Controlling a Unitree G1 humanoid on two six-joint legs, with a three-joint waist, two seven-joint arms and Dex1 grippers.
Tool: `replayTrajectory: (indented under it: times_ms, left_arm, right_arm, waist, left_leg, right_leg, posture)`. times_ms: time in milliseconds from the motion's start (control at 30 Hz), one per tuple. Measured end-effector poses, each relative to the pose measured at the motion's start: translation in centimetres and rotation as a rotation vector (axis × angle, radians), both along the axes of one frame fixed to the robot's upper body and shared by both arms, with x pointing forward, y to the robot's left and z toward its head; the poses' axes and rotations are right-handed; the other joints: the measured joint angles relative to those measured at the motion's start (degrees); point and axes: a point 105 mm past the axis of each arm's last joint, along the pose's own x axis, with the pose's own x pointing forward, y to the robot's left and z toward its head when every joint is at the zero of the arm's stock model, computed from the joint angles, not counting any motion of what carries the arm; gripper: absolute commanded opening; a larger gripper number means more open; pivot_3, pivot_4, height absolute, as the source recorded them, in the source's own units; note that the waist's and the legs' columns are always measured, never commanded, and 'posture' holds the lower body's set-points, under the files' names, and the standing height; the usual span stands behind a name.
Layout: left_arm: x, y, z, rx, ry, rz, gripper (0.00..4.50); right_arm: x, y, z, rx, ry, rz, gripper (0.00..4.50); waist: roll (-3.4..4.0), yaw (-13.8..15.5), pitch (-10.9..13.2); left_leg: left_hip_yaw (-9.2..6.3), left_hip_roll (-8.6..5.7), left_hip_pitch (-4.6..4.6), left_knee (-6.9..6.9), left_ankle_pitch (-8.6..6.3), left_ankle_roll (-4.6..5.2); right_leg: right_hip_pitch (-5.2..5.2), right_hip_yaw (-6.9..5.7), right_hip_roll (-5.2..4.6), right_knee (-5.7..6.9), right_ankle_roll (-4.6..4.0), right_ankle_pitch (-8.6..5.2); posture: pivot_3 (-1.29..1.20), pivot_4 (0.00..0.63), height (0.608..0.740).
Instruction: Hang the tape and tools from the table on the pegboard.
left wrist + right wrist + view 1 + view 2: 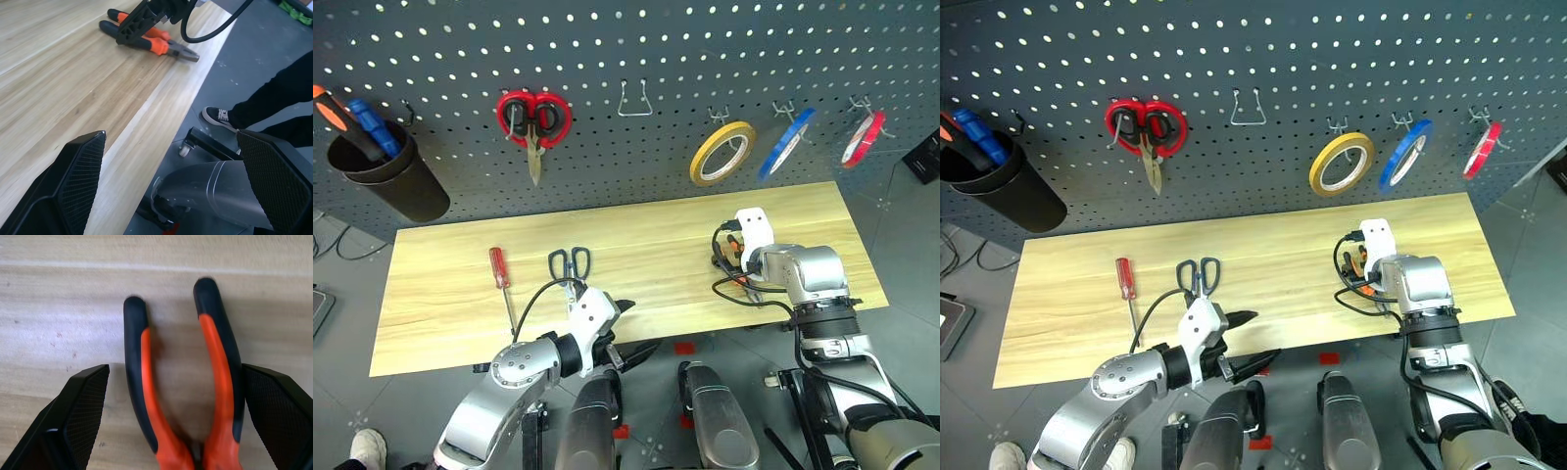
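Dark grey pegboard (636,49) fills the back of the scene, with a light wood table (636,220) set against its foot.

On the board, from left to right: one black cup (396,181) holding two screwdrivers, one orange and one blue; one pair of red-handled scissors (534,122); one bare wire hook (634,101); then three tape rolls in a row, yellow (722,154), blue (787,143) and the thin red tape (862,138), each on its own hook.

On the table lie three tools. Toward the left, the red-handled screwdriver (500,284) points its shaft at the near edge. Just beside it, to the right, are the blue-handled scissors (570,266). Well apart, toward the right, lie the orange-and-black pliers (186,387).

The left gripper (1246,345) hangs at the table's near edge, fingers spread wide and holding nothing; the scissors lie just beyond it on the wood. Its wrist view shows a person's dark shoe (218,117) on the floor past the table.

The right gripper (176,421) is over the pliers, fingers spread wide. The two handles lie between its fingertips (85,404); the wrist view shows a gap on the left side, while on the right the handle is close against the finger and contact cannot be told.
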Motion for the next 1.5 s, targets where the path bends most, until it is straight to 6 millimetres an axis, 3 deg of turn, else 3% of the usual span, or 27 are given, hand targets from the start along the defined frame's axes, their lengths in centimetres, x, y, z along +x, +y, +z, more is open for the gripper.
replayTrajectory:
  times_ms: [100,267,567,733,967,1133,1400,1500]
  left_arm:
    - [0.0,0.0,0.0,0.001,0.003,0.002,4.5]
    - [-0.3,-0.3,0.7,-0.019,-0.011,-0.014,4.5]
    - [-0.2,-0.3,0.9,-0.029,-0.013,-0.018,4.5]
    - [0.1,-0.2,1.3,-0.035,-0.03,-0.015,4.5]
    - [0.4,0.5,2.6,-0.088,-0.049,0.043,4.5]
    - [-0.2,0.8,4.0,-0.136,-0.074,0.086,4.5]
    - [-1.7,2.2,7.9,-0.192,-0.201,0.246,4.5]
    - [-1.8,3.0,9.2,-0.218,-0.244,0.328,4.5]
  right_arm:
    - [0.4,-0.3,0.0,-0.025,-0.02,0.009,4.28]
    - [0.7,-0.9,0.1,-0.045,-0.039,0.019,3.0]
    - [0.7,-0.7,0.1,-0.056,-0.047,0.048,2.99]
    - [0.2,0.0,0.9,-0.074,-0.082,0.162,2.99]
    - [-3.0,3.7,5.6,0.02,-0.28,0.446,2.99]
    - [-4.7,6.4,8.2,0.175,-0.39,0.51,2.99]
    - [-5.0,10.9,14.9,0.437,-0.632,0.531,2.99]
    - [-4.2,12.1,17.7,0.514,-0.756,0.502,2.99]
  waist:
    - [-0.03,0.25,0.05]
    - [-0.12,0.56,0.23]
    - [-0.12,0.58,0.25]
    - [-0.11,0.78,0.25]
    - [-0.13,1.04,0.17]
    - [-0.38,1.09,-0.51]
    - [-0.46,1.54,-5.27]
    - [-0.55,2.48,-6.95]
  left_leg:
    - [0.0,0.0,0.01,0.0,0.0,0.0]
    - [-0.03,0.01,0.01,-0.02,0.0,-0.01]
    - [-0.06,0.03,0.0,-0.05,0.0,-0.02]
    - [-0.09,0.03,-0.4,-0.05,0.06,-0.11]
    - [-0.25,0.04,-0.74,-0.03,0.26,-0.45]
    - [-0.33,0.04,-0.75,-0.02,0.4,-0.7]
    - [-0.43,0.01,-0.79,-0.14,0.48,-0.84]
    - [-0.38,-0.07,-0.74,-0.1,0.49,-0.84]
  right_leg:
    - [0.01,-0.02,0.0,-0.01,0.0,0.0]
    - [0.01,-0.05,-0.01,-0.02,0.0,0.0]
    - [0.0,-0.08,-0.01,-0.04,0.0,0.0]
    - [-0.41,-0.18,0.0,0.0,0.01,0.01]
    - [-0.57,-0.53,-0.03,-0.11,0.01,0.01]
    - [-0.59,-0.55,-0.03,-0.02,-0.01,0.02]
    - [-0.62,-0.61,0.05,-0.08,-0.02,0.03]
    - [-0.59,-0.6,0.07,-0.05,-0.02,0.03]
  posture:
    - [-0.1,0.478,0.74]
    - [-0.11,0.476,0.74]
    - [-0.12,0.445,0.74]
    - [-0.13,0.404,0.74]
    - [-0.13,0.32,0.74]
    - [-0.12,0.253,0.74]
    - [-0.03,0.151,0.74]
    - [-0.01,0.131,0.74]
